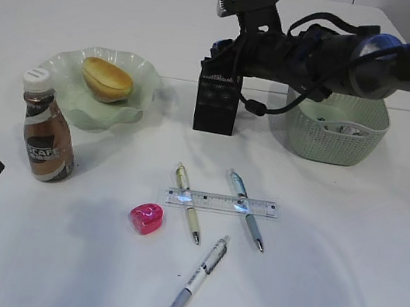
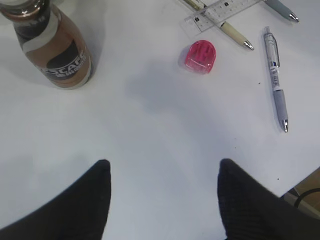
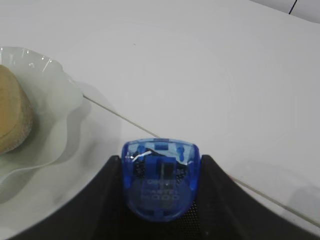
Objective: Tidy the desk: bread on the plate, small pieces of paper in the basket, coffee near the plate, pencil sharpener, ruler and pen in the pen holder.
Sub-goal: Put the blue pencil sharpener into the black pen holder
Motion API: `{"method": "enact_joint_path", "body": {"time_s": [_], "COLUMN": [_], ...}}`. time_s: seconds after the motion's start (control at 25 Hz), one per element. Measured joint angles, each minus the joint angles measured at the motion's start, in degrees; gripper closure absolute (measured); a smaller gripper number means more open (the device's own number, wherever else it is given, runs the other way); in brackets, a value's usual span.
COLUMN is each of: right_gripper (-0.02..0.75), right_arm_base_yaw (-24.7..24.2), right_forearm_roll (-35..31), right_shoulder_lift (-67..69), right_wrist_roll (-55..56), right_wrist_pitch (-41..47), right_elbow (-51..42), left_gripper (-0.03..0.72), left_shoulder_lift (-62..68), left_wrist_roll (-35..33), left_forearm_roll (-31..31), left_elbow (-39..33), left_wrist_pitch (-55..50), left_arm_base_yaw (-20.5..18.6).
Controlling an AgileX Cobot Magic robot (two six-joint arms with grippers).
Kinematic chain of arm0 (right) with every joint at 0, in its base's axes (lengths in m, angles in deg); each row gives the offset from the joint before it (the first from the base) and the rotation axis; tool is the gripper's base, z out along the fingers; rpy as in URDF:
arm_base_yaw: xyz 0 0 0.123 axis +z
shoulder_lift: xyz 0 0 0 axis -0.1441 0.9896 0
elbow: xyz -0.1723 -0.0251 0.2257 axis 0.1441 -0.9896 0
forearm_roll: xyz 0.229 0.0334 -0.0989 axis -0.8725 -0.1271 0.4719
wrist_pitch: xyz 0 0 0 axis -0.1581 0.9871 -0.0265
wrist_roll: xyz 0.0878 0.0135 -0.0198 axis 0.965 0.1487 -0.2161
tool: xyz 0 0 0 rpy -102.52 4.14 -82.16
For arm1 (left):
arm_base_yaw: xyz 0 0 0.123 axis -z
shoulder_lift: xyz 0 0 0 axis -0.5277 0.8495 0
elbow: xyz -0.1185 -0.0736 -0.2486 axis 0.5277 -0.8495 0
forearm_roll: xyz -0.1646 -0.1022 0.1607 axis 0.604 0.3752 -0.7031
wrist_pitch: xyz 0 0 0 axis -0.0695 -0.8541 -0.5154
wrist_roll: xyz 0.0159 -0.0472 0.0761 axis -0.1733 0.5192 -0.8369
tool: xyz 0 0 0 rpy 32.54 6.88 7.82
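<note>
My right gripper [image 3: 160, 159] is shut on a blue pencil sharpener [image 3: 161, 180], held just above the black mesh pen holder [image 1: 216, 108]. In the exterior view the right gripper [image 1: 220, 60] hangs over the holder's top. The bread [image 1: 107, 79] lies on the wavy green plate [image 1: 144, 72], and the coffee [image 1: 46, 139] stands in front of the plate. A clear ruler [image 1: 220, 202] lies across two pens [image 1: 186, 212] [image 1: 247, 208], with a third pen [image 1: 193, 284] nearer. My left gripper [image 2: 162, 170] is open over bare desk, near the coffee [image 2: 52, 47].
A pink pencil sharpener [image 1: 146, 217] sits on the desk left of the pens. The green basket [image 1: 334, 132] stands right of the pen holder, under my right arm, with white scraps of paper inside. A desk seam [image 3: 130, 122] runs behind the plate.
</note>
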Motion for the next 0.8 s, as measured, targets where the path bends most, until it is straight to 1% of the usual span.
{"method": "enact_joint_path", "body": {"time_s": [0.16,0.28,0.8], "right_gripper": [0.397,0.397,0.397], "right_arm_base_yaw": [0.0,0.0,-0.1], "right_forearm_roll": [0.7,2.4,4.7], "right_shoulder_lift": [0.0,0.0,0.0], "right_wrist_roll": [0.0,0.0,0.0], "right_wrist_pitch": [-0.2,-0.4,-0.6], "right_elbow": [0.0,0.0,0.0], "left_gripper": [0.218,0.219,0.222], "left_shoulder_lift": [0.0,0.0,0.0], "left_wrist_roll": [0.0,0.0,0.0], "left_forearm_roll": [0.0,0.0,0.0], "left_elbow": [0.0,0.0,0.0], "left_wrist_pitch": [0.1,0.2,0.2], "left_arm_base_yaw": [0.0,0.0,0.0]}}
